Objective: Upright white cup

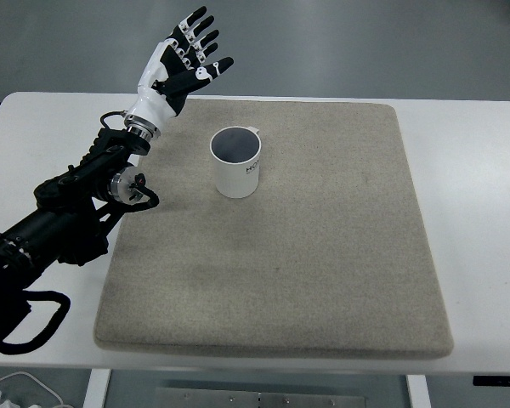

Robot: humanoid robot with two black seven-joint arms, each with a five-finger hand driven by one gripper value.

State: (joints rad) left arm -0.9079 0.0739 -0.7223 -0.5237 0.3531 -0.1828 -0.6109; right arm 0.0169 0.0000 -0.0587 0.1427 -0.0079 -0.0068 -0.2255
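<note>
A white cup (236, 163) stands upright on the beige mat (323, 255), its mouth facing up and dark print on its side. My left hand (184, 59) is raised well above and to the left of the cup, over the mat's far left corner. Its fingers are spread and hold nothing. The black left arm (76, 212) runs down to the picture's lower left. The right arm does not show.
The mat covers most of the white table (42, 136). A small grey object beyond the table's far edge is hidden behind my raised hand.
</note>
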